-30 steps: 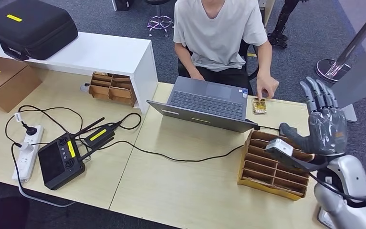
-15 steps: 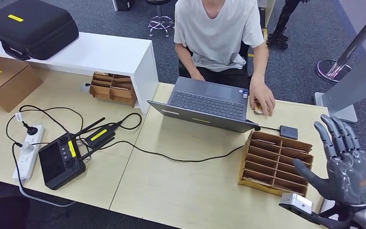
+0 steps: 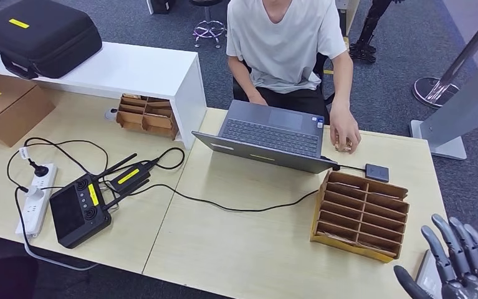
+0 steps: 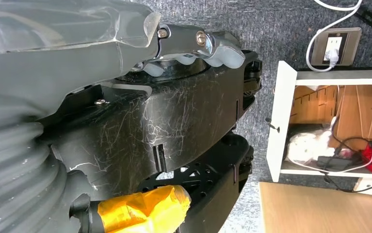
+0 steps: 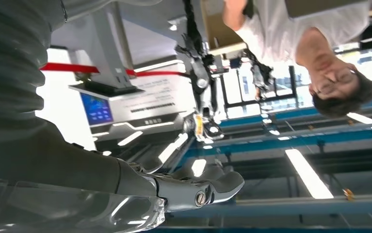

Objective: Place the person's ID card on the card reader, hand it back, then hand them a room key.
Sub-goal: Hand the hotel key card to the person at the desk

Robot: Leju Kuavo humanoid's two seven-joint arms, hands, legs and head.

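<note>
ID card (image 3: 342, 145): flat on the surface (image 3: 261, 243) under the person's hand (image 3: 344, 132), offered for collection. Right hand (image 3: 457, 266): low at the edge, fingers spread, empty. Left hand (image 4: 125, 68): state unclear.

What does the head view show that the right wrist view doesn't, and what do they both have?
Head view alone: the laptop, the cardboard slot organizer, the small dark card reader on the table, and the person's hand resting over a card beside the laptop. Right wrist view alone: a blue-screened kiosk and ceiling lights. Both: the right hand, fingers apart and holding nothing, and the person.
</note>
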